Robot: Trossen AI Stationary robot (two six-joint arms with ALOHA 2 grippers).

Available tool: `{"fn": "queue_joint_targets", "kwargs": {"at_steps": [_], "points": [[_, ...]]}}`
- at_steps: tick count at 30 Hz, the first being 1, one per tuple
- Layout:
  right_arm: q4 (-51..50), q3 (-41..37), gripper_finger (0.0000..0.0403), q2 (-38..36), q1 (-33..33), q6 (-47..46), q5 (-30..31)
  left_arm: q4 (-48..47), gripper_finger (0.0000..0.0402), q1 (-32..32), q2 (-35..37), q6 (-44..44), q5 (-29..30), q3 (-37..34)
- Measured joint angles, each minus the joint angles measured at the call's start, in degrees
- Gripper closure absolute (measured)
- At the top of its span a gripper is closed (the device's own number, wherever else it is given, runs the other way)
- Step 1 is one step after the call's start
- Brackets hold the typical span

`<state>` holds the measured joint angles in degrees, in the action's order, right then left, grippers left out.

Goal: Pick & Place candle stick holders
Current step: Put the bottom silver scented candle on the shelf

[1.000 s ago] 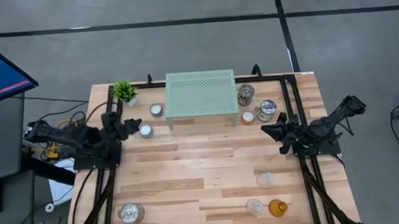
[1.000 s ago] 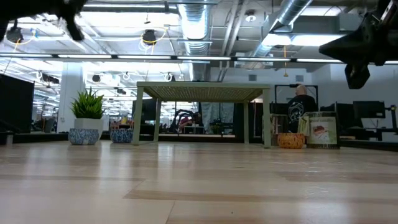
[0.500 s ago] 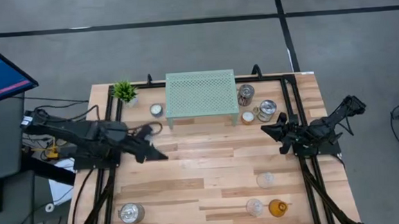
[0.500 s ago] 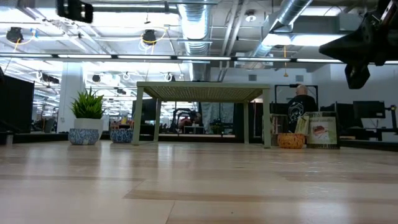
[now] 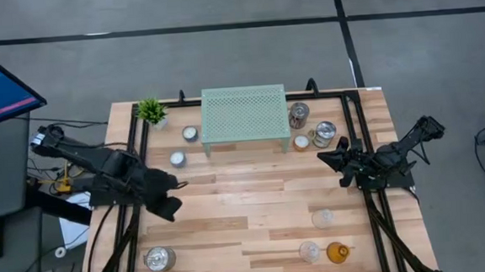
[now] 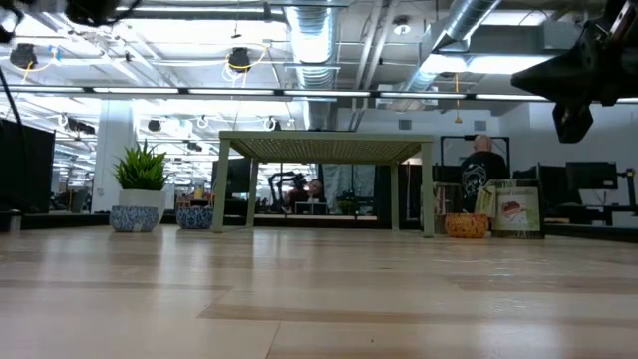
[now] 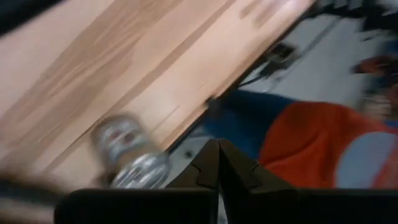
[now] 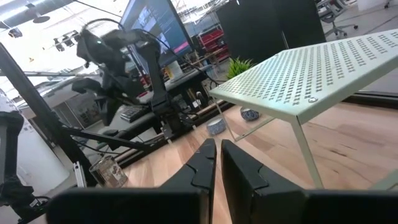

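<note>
**Holders spread over the worktop, both hands empty**

The candle stick holders stand in three groups. Two low blue-and-white tealight cups (image 5: 191, 133) (image 5: 177, 158) sit at the far left, between the small potted plant (image 5: 151, 110) and the pale green mesh stand (image 5: 244, 117). To the right of the stand, two silvery jars (image 5: 298, 114) (image 5: 325, 133) and an orange tealight cup (image 5: 301, 142) stand close together. A third silvery jar (image 5: 159, 258) is at the near left corner. Two clear cups (image 5: 323, 219) (image 5: 309, 251) and an amber one (image 5: 338, 252) are at the near right.

The left hand (image 5: 169, 210) hangs over the left part of the worktop (image 5: 247, 203), its fingers together, holding nothing. The right hand (image 5: 326, 158) waits near the two silvery jars, fingers together too, also empty.
</note>
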<state>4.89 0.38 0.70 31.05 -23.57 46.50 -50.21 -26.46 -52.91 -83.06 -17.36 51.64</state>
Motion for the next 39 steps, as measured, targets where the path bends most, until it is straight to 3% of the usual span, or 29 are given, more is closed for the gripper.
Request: {"fn": "queue_joint_targets", "kwargs": {"at_steps": [5,10,16,26,29,39], "points": [[-0.2,0.0,0.0385,0.0,0.0,0.0,0.0,-8.5,0.0400,-4.7,-4.6,-0.4,6.3,9.2],[-0.7,0.0,0.0385,0.0,0.0,0.0,0.0,-8.4,0.0395,-8.3,-7.9,-2.0,4.5,10.2],[-1.3,0.0,0.0385,0.0,0.0,0.0,0.0,-8.1,0.0359,-11.4,-9.2,-1.0,3.5,8.7],[-1.3,0.0,0.0385,0.0,0.0,0.0,0.0,-7.8,0.0228,-19.8,-8.6,-3.0,5.4,4.7],[-1.3,0.0,0.0385,0.0,0.0,0.0,0.0,-7.1,0.0202,-22.8,-8.6,-5.6,9.4,2.9],[-1.2,0.0,0.0385,0.0,0.0,0.0,0.0,1.1,0.0195,-33.4,-8.6,-17.2,15.5,-5.2]]}}
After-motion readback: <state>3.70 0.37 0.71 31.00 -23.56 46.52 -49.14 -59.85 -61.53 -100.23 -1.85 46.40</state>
